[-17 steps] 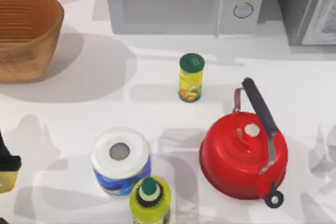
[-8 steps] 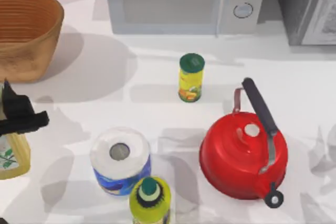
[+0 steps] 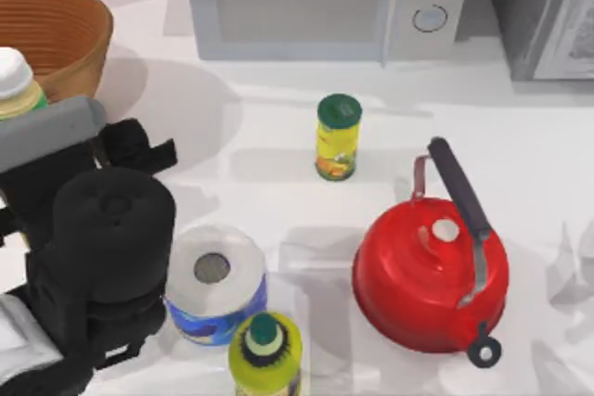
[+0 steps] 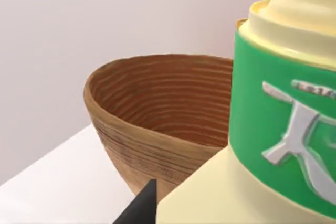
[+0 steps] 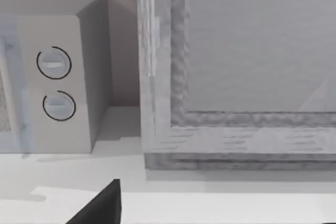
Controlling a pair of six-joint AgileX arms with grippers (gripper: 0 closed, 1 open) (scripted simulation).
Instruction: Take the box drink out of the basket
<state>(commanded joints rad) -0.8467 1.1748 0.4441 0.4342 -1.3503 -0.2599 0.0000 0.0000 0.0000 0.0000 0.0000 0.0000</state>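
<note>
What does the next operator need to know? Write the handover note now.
Left gripper: shut on the drink, holding it up at the left of the table.
Right gripper: idle, facing the large grey box right of the microwave.
Drink: just outside the near wall of the basket; the part of the basket's inside that shows looks empty.
Done: the drink appears to be out of the basket.
Left: probably set it down on the table, away from the basket, and let go.

1. Your top view looks down at a slant on the white table (image 3: 278,136).
2. Your left wrist view sits close, facing the round brown wicker basket (image 4: 157,124), shared with the top view (image 3: 56,25).
3. Your right wrist view faces the large grey box right of the microwave, also seen from above (image 3: 325,2).
</note>
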